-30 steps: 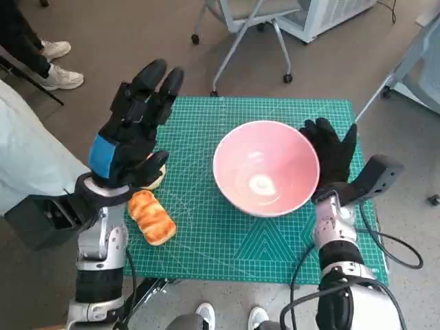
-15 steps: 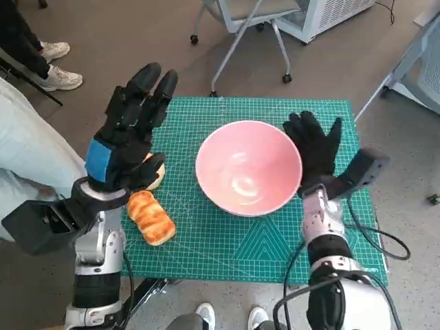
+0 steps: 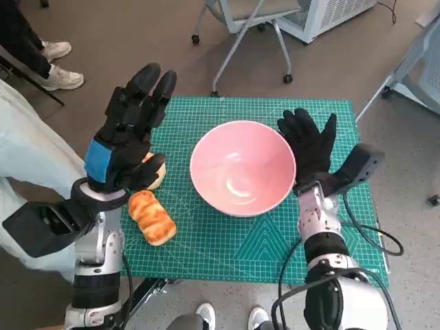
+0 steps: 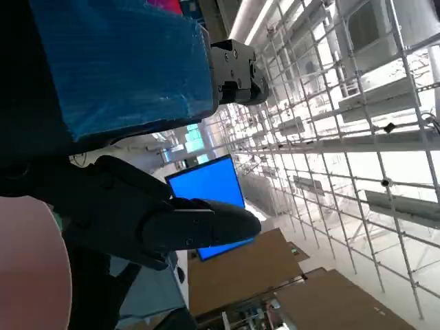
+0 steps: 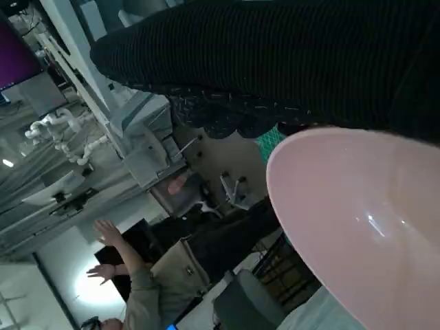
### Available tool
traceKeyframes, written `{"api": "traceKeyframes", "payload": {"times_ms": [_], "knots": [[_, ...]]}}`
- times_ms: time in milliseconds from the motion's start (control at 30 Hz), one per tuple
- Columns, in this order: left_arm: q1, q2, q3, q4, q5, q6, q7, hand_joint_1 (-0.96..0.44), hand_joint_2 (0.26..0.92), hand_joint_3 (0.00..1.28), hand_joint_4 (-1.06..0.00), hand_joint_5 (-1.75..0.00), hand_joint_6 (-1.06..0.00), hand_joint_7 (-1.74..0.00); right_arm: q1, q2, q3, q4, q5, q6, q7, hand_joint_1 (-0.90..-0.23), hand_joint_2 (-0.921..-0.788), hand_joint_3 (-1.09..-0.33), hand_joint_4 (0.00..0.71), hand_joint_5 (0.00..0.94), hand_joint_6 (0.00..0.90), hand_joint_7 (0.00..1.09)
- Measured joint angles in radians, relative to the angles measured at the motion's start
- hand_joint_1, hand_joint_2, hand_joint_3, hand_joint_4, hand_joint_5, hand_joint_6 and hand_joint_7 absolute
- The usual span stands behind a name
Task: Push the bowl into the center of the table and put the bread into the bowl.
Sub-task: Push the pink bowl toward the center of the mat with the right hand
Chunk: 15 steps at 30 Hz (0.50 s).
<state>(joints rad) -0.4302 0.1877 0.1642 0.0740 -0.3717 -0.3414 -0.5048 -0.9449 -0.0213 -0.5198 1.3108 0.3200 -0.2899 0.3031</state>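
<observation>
Golden bread (image 3: 151,217), long axis diagonal

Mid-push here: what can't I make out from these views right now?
- Second bread piece: head view, mostly hidden behind the left hand; its shape and whether the hand touches it are unclear.
- Right hand against the pink bowl: head view, the bowl's rim hides the contact.
- Bread: absent from both wrist views.
- Left wrist view: aimed at ceiling and screens; the table is out of frame.

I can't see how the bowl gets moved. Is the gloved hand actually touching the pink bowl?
Touching. In the head view the right hand lies flat against the bowl rim with no mat showing between them.
</observation>
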Motion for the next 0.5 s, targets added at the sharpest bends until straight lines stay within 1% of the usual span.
{"api": "traceKeyframes", "payload": {"times_ms": [200,333,400,500], "knots": [[0.005,-0.006,-0.002,-0.009,-0.004,0.007,0.001,-0.69,0.921,0.39,-0.13,0.0,0.0,-0.41,-0.001,-0.012,-0.001,0.0,0.0,-0.006,0.011,-0.583,-0.921,-0.747,0.109,0.0,0.219,0.14],[0.006,-0.009,-0.003,-0.012,-0.004,0.007,0.003,-0.69,0.921,0.39,-0.13,0.0,0.0,-0.41,-0.002,-0.026,0.002,-0.007,-0.001,-0.028,0.025,-0.583,-0.921,-0.748,0.111,0.001,0.225,0.14],[0.006,-0.011,-0.004,-0.012,-0.004,0.007,0.004,-0.69,0.921,0.39,-0.13,0.0,0.0,-0.41,-0.003,-0.036,0.01,-0.018,-0.003,-0.05,0.038,-0.583,-0.921,-0.753,0.113,0.002,0.227,0.14],[0.006,-0.014,-0.006,-0.012,-0.004,0.007,0.005,-0.69,0.921,0.39,-0.13,0.0,0.0,-0.41,-0.004,-0.05,0.024,-0.047,-0.009,-0.104,0.074,-0.584,-0.921,-0.765,0.114,0.002,0.222,0.14]]}}
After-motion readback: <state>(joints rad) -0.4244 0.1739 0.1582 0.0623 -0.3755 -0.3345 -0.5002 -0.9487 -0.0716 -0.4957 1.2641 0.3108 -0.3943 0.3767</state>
